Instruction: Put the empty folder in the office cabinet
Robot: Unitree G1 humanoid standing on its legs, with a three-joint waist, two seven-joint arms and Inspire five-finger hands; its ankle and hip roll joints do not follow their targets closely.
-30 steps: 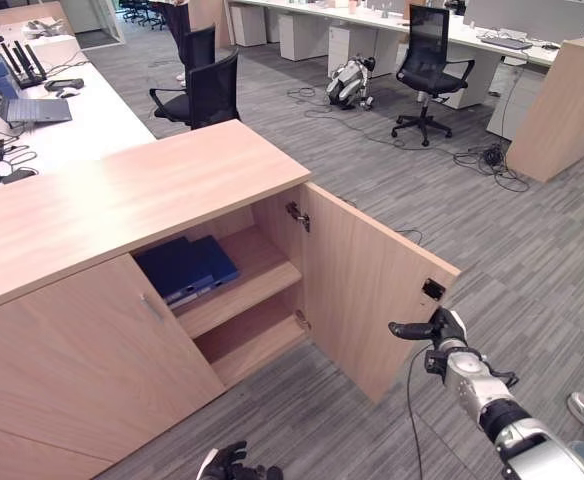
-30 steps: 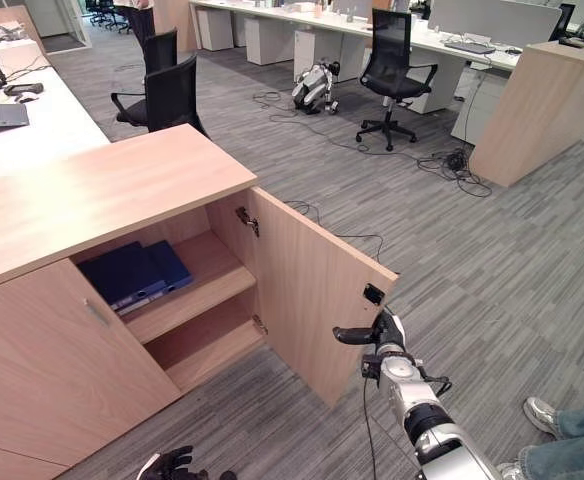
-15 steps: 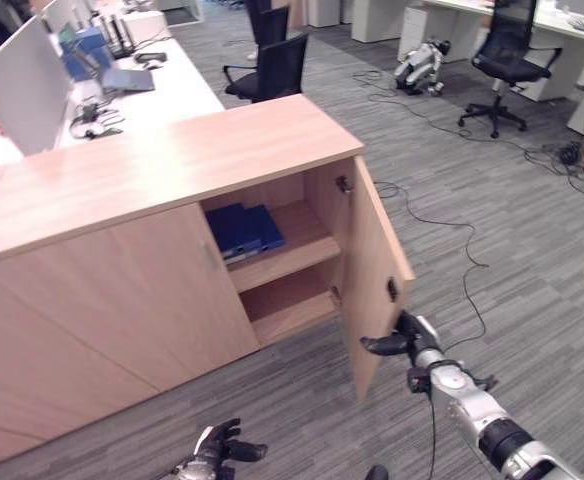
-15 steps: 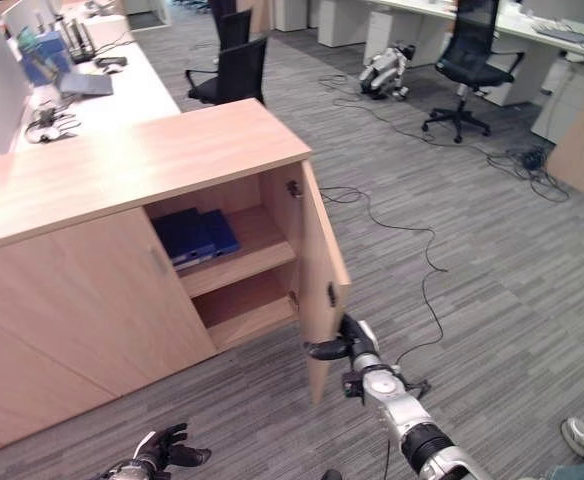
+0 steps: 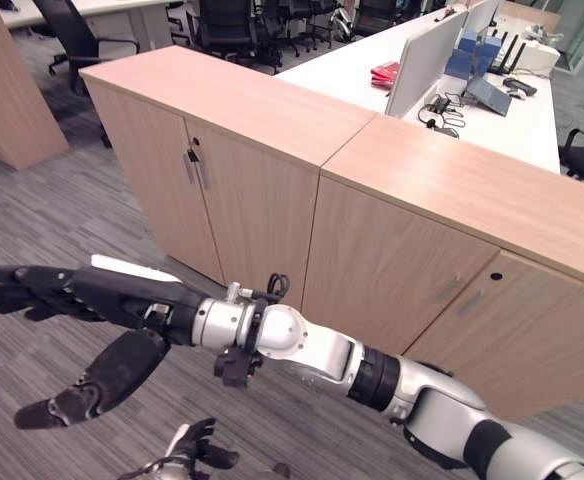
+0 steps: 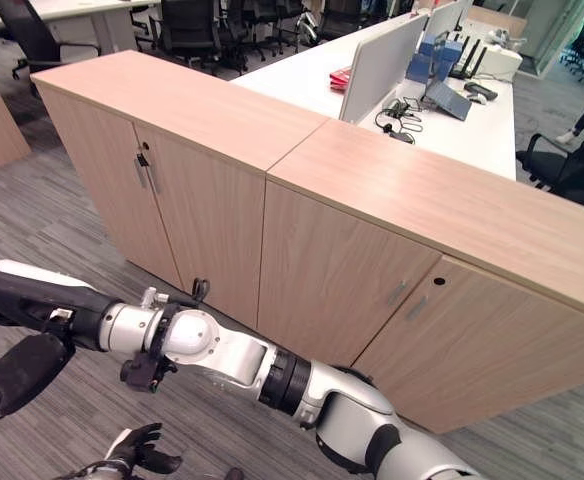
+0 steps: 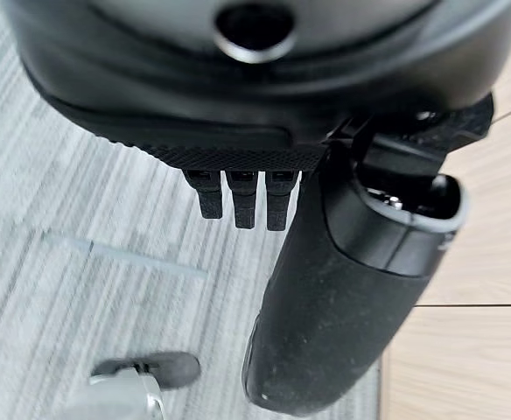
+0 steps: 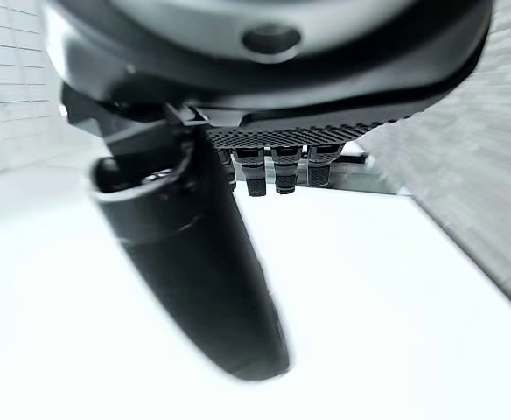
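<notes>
Both cabinet doors shut; right robot hand outstretched, fingers straight.

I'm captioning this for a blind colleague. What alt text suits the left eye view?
The robot's right hand reaches leftward across the view, fingers straight, holding nothing, before a row of wooden cabinets with shut doors. The left hand shows low down; desks stand behind.

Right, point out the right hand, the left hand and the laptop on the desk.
right hand (image 5: pixel 82 295): left eye view, on the dark palm, fingers straight.
left hand (image 5: pixel 187 450): left eye view, bottom edge, on the back of the hand.
laptop (image 5: pixel 489 96): left eye view, on its open screen.
</notes>
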